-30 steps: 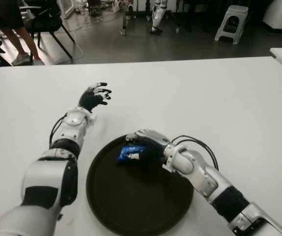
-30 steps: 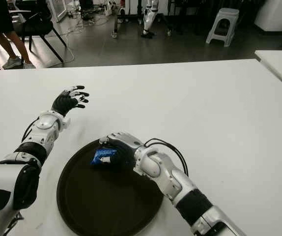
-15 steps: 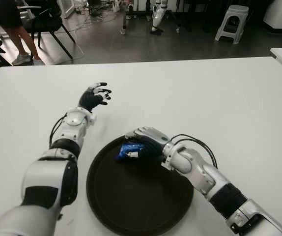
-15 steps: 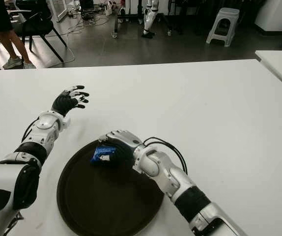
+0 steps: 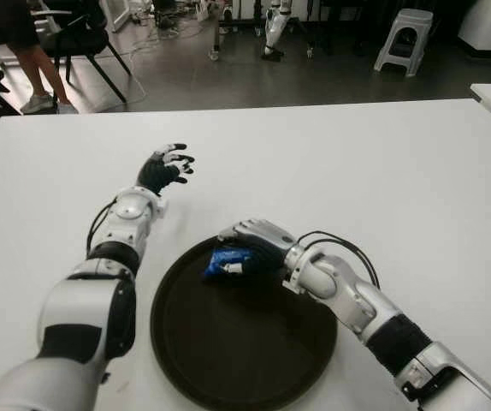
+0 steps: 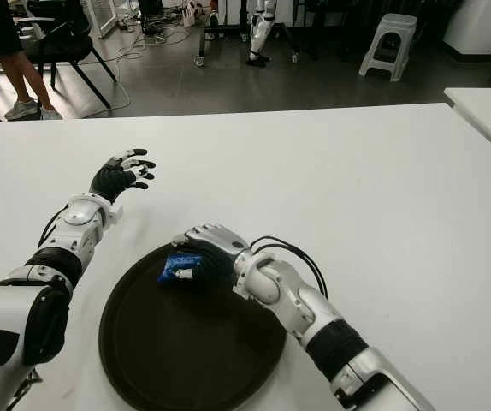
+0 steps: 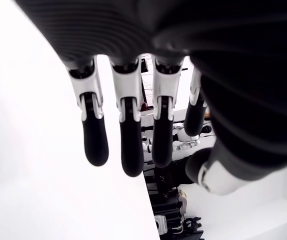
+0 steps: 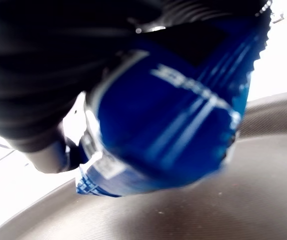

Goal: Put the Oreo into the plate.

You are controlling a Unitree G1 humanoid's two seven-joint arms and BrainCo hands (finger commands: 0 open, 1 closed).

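My right hand's fingers [image 5: 239,232] clench the blue Oreo pack [image 5: 225,264] over the far rim of the dark plate [image 5: 228,351], which holds nothing else. My left hand [image 5: 165,168], fingers spread, shows beyond the plate over the white surface [image 5: 382,171].

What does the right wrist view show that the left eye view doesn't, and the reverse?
Only the right wrist view shows the blue Oreo packet close up, with its serrated edge and white stripes, just above the plate's surface. Only the left eye view shows the whole dark round plate on the white table, the open left hand beyond the plate's left side, and the room behind. Both show the right hand gripping the packet over the plate.
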